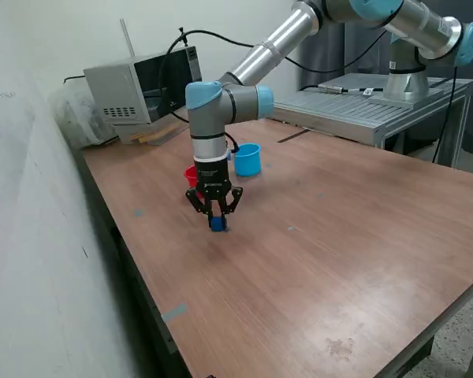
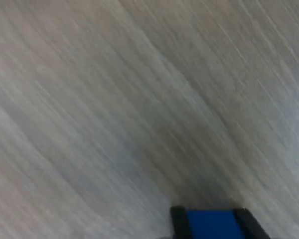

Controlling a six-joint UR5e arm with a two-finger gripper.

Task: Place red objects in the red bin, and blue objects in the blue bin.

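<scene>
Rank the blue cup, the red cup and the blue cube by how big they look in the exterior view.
1. Blue cup: largest, fully visible.
2. Red cup: mostly hidden behind the arm, so only a sliver shows; whether it matches the blue cup cannot be told.
3. Blue cube: smallest, between the fingers of the gripper.

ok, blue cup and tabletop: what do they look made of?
Blue cup: probably plastic, given its even light blue colour, smooth wall and slight sheen. Tabletop: wood-look surface, likely laminate or veneer, with brown grain streaks and a flat matte finish; the wrist view shows the same grain.
</scene>
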